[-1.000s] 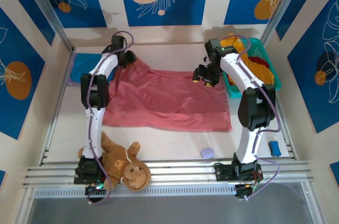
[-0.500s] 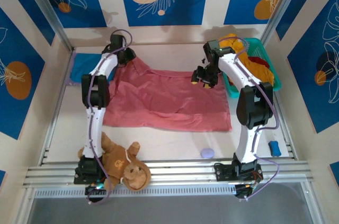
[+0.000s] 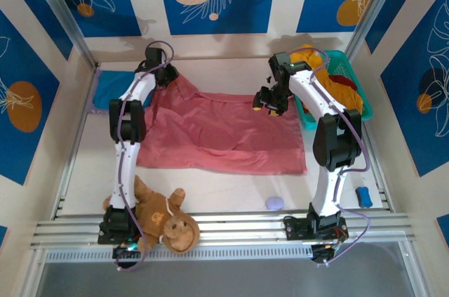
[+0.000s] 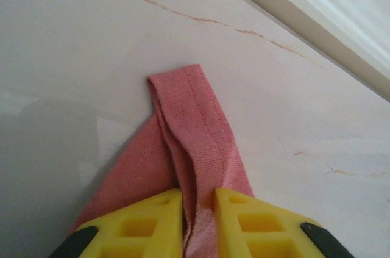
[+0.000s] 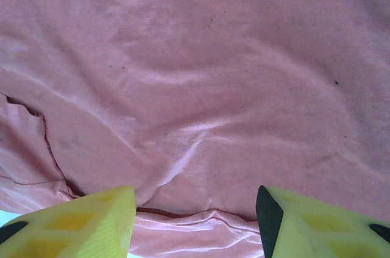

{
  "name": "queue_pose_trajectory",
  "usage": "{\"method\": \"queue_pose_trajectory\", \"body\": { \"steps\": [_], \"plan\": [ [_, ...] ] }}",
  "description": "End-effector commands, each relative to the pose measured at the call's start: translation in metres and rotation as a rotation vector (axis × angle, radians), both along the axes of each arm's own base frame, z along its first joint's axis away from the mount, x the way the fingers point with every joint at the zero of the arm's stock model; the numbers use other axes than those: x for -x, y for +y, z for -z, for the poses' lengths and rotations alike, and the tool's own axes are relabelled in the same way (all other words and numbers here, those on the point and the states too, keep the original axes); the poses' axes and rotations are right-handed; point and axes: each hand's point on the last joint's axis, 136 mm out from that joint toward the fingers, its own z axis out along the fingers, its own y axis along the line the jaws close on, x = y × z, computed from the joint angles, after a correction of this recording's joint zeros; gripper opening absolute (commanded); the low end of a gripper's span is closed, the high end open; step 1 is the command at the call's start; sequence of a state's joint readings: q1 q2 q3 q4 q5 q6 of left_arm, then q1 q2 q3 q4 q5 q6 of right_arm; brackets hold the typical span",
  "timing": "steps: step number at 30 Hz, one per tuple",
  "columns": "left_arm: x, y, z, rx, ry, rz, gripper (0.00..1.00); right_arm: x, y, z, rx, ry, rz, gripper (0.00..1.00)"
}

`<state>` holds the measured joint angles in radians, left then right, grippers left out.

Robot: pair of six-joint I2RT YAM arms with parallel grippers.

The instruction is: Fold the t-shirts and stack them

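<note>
Left wrist, pink t-shirt [image 4: 196, 129] hem pinched in left gripper [image 4: 198, 197]

**Soft, even light; wrist views lose focus up close**

Your top view is bright and diffuse, with only faint shadows on the table [image 3: 231, 188]. On your left wrist view a grey shadow lies left of the salmon-pink shirt [image 4: 195, 124], the far wall [image 4: 329, 2] washes out, and the yellow fingers [image 4: 140, 227] look soft.
</note>
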<state>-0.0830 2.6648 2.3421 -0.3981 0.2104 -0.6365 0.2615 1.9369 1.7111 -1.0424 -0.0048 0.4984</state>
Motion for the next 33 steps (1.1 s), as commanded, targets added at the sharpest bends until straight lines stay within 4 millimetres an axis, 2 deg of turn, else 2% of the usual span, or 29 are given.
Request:
{"method": "queue_pose_trajectory", "body": {
  "steps": [1,6,9,12,20,28,33],
  "plan": [
    [-0.008,0.002,-0.011,0.017,-0.039,0.000,0.17,0.000,0.004,-0.004,-0.022,0.008,-0.014,0.56],
    [-0.009,0.000,-0.015,0.030,-0.046,0.002,0.09,0.000,0.002,-0.002,-0.017,0.011,-0.010,0.56],
    [-0.008,-0.002,-0.023,0.037,-0.055,0.011,0.00,-0.002,-0.001,0.001,-0.008,0.010,-0.002,0.56],
    [-0.006,-0.002,-0.034,0.034,-0.066,0.019,0.00,-0.008,-0.005,0.005,0.017,-0.001,0.009,0.57],
    [0.007,-0.003,-0.069,0.033,-0.113,0.039,0.00,-0.041,-0.023,0.027,0.176,-0.020,0.026,0.56],
    [0.022,-0.007,-0.076,0.020,-0.092,0.080,0.00,-0.079,-0.052,0.041,0.349,-0.057,0.033,0.53],
    [0.029,-0.004,-0.094,-0.008,-0.117,0.093,0.00,-0.098,-0.061,0.047,0.418,-0.086,0.016,0.52]
  ]
}}
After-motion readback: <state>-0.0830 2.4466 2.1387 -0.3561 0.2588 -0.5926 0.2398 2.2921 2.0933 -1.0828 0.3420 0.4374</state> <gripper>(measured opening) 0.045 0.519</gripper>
